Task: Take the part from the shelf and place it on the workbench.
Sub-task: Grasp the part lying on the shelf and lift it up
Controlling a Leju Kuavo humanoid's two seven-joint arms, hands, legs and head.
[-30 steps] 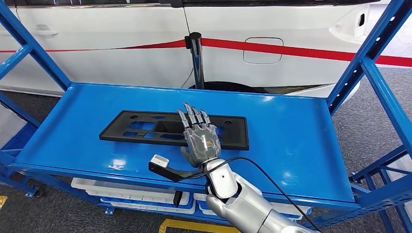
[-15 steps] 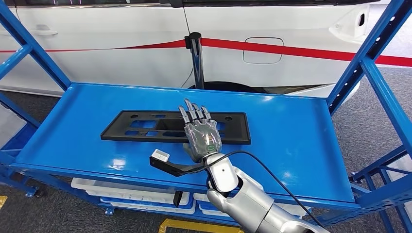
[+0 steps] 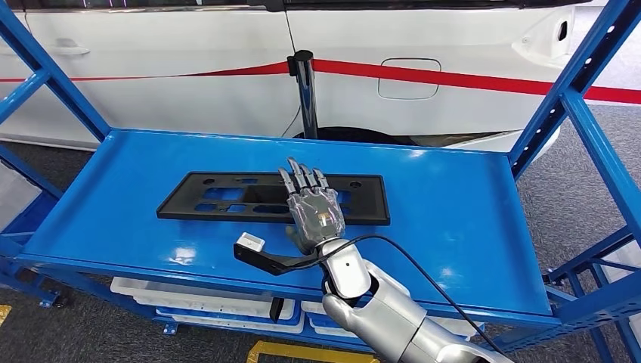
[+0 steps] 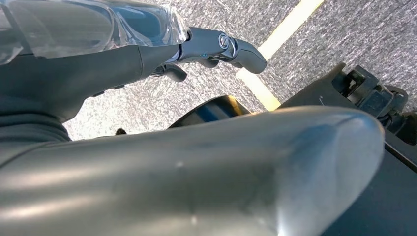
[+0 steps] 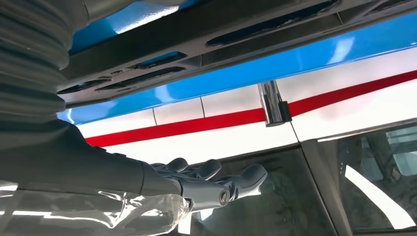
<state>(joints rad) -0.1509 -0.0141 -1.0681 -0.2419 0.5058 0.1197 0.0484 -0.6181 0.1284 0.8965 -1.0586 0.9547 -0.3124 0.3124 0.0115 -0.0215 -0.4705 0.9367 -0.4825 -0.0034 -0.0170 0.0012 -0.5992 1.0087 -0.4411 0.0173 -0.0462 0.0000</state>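
A long flat black part with several cut-outs lies across the middle of the blue shelf. My right hand is stretched flat over the part's right-of-centre stretch, palm down, fingers straight and pointing away from me. The right wrist view has the fingers extended, a gap apart from the part, with nothing held. My left hand hangs over grey carpet, fingers loosely out and holding nothing.
Blue uprights frame the shelf on both sides. Behind it stands a white car behind a red barrier belt and a dark post. White trays sit on the level below. A yellow line marks the floor.
My right hand has crept slightly forward over the part, and the part has turned a little straighter on the shelf. Over the last half second almost nothing has moved.
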